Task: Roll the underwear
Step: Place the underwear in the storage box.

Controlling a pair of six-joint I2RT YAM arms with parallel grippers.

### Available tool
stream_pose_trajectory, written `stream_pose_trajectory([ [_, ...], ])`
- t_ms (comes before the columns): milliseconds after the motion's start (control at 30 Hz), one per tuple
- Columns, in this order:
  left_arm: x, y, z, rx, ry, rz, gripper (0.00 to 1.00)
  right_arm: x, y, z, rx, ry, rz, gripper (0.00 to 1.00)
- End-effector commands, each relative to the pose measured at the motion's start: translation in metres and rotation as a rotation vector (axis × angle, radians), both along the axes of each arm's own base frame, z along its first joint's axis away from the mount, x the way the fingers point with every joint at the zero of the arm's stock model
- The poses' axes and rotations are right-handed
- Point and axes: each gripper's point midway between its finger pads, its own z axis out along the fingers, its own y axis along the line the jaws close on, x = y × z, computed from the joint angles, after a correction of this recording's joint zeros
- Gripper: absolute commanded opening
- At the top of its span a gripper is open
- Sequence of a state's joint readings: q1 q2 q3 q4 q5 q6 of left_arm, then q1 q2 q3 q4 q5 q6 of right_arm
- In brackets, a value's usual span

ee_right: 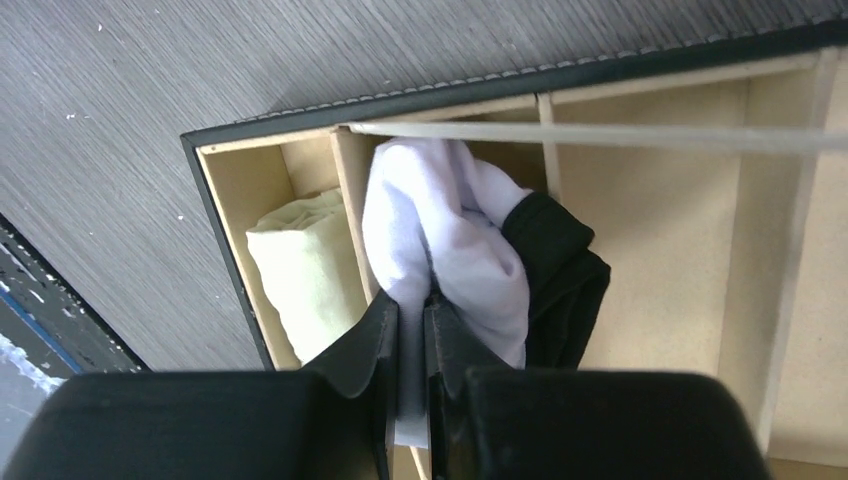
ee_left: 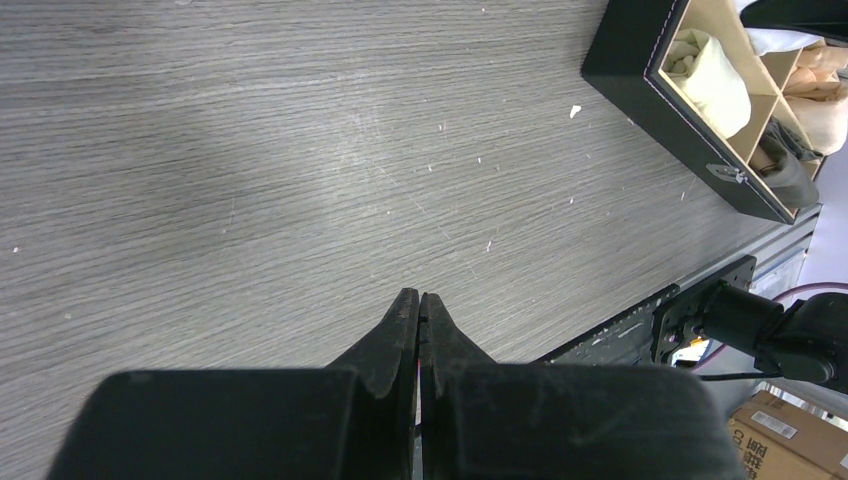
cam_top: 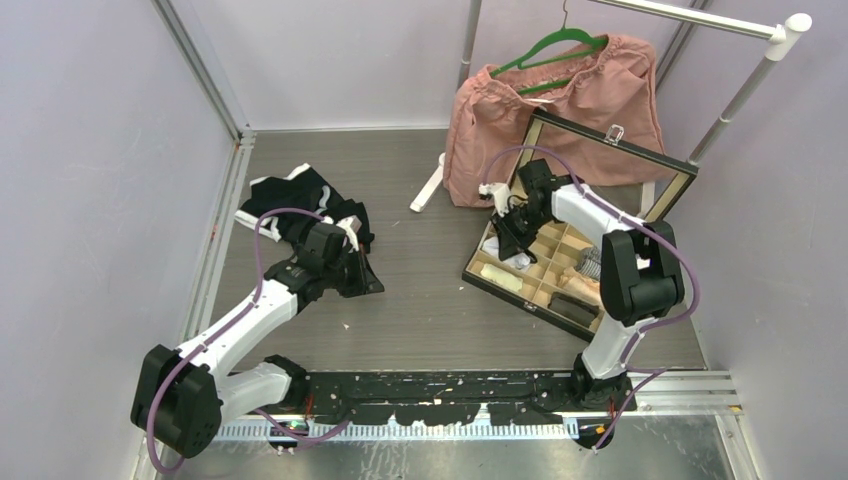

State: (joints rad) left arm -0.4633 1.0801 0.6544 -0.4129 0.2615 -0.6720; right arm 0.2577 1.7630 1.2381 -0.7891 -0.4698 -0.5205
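Right gripper (ee_right: 410,300) is pinched nearly shut on a fold of the white cotton brief with the black band (ee_right: 455,235). It holds the bunched brief over the black-rimmed organiser box with pale wooden dividers (ee_right: 205,210). The brief hangs at the second compartment from the box's corner, near the centre of the right wrist view. It sits just beside the corner cell that holds a pale yellow roll of cloth (ee_right: 300,265).

The left gripper (ee_left: 418,305) is fully closed on nothing and hovers over the bare grey wood-grain table (ee_left: 250,150).

The task looks partly done. A few compartments hold bundles, and this brief seems to be at the stowing stage, though its roll looks loose, with the black part spilling to the right. The heap of black and white underwear (cam_top: 300,205) at the upper left of the top view lies unrolled, so most of the work is left.

Room is tight at the box. The thin divider (ee_right: 352,210) touches the white cloth, and a pale bar (ee_right: 640,135) crosses just above it. The raised lid and the pink garment on the green hanger (cam_top: 600,90) stand close behind. The table in the middle of the top view offers open room.
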Motion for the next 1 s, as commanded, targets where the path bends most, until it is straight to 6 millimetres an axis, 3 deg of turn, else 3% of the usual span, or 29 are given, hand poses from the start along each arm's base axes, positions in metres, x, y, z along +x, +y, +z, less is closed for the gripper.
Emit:
stream_pose_trajectory([
  [0, 0.008, -0.003, 0.016, -0.014, -0.043, -0.009, 0.01, 0.002, -0.017, 0.019, 0.011, -0.007, -0.026, 0.02],
  [200, 0.010, -0.006, 0.016, -0.022, -0.033, -0.017, 0.01, -0.009, -0.028, 0.016, 0.014, 0.048, -0.025, 0.05],
  [700, 0.010, -0.007, 0.018, -0.022, -0.037, -0.016, 0.01, 0.007, -0.070, -0.029, -0.227, 0.044, -0.093, 0.08],
  [833, 0.009, -0.006, 0.018, -0.022, -0.038, -0.015, 0.01, 0.015, -0.074, -0.029, -0.252, 0.016, -0.122, 0.14],
  [967, 0.009, -0.005, 0.018, -0.021, -0.042, -0.011, 0.01, 0.031, -0.071, -0.010, -0.225, -0.075, -0.162, 0.27],
])
